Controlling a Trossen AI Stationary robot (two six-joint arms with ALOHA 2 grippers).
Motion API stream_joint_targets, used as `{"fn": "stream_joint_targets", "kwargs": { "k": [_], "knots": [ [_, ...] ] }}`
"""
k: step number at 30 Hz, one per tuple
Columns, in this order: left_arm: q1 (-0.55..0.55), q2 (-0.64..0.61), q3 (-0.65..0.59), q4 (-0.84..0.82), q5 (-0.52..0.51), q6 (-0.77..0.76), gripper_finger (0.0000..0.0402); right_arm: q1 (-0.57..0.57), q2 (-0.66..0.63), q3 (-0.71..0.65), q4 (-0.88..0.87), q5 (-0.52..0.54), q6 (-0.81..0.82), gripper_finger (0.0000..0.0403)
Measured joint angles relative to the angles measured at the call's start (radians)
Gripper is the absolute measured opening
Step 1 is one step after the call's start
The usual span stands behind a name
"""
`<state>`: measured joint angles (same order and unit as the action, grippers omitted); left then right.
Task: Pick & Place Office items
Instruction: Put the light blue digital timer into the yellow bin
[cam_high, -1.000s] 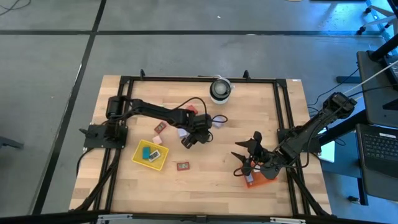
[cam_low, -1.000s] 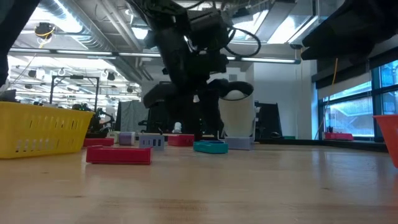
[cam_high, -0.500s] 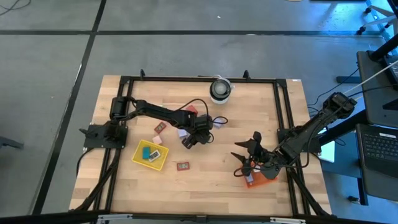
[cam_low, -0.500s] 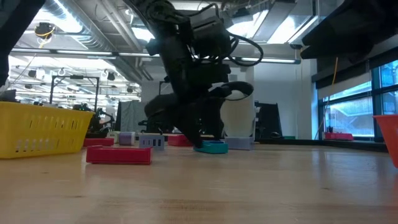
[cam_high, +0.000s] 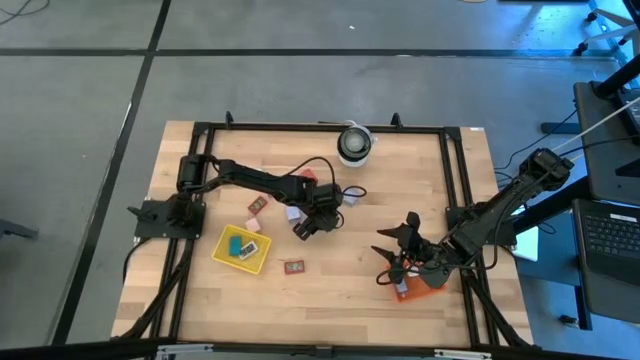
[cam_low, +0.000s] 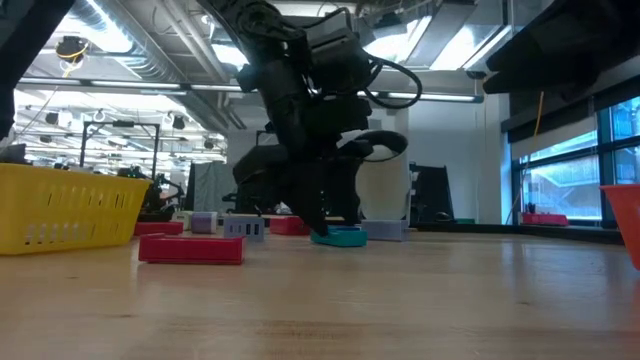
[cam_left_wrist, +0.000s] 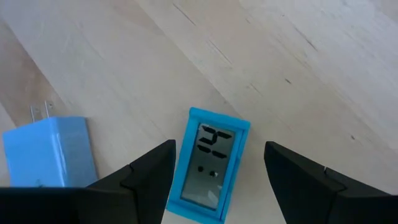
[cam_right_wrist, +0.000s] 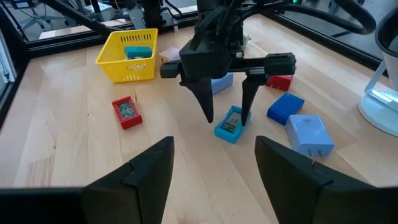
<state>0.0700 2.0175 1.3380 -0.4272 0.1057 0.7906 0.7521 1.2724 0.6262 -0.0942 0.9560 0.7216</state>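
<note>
A teal piece with a grey display (cam_left_wrist: 211, 165) lies flat on the wooden table near its middle. My left gripper (cam_left_wrist: 219, 146) points steeply down over it, open, with one finger on each side and a gap to each. The right wrist view shows that gripper (cam_right_wrist: 227, 117) straddling the teal piece (cam_right_wrist: 229, 126). A lavender plug block (cam_left_wrist: 53, 152) lies flat beside it. My right gripper (cam_high: 395, 255) waits open at the near right, over an orange tray (cam_high: 408, 290).
A yellow tray (cam_high: 240, 250) holding a teal piece and a white one stands near left. A red piece (cam_high: 293, 267) lies to the right of it and a pink one (cam_high: 257, 205) behind it. A blue block (cam_right_wrist: 285, 107) and another red piece (cam_right_wrist: 278, 81) lie close by. A white container (cam_high: 354, 144) stands at the far edge.
My left gripper has come down a little and leaned in over the teal piece, so that its fingers now stand low on either side of it. The pieces on the table have not moved.
</note>
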Motion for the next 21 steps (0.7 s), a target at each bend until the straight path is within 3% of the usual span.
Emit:
{"fn": "stream_joint_targets", "kwargs": {
  "k": [13,21],
  "knots": [
    [-0.001,0.052,0.004,0.01,-0.015,0.024,0.0239,0.0,0.0,0.0,0.028,-0.007,-0.005,0.0226],
    [-0.002,0.053,0.002,0.002,-0.014,0.025,0.0179,0.0,0.0,0.0,0.028,-0.007,-0.005,0.0226]
  ]
}}
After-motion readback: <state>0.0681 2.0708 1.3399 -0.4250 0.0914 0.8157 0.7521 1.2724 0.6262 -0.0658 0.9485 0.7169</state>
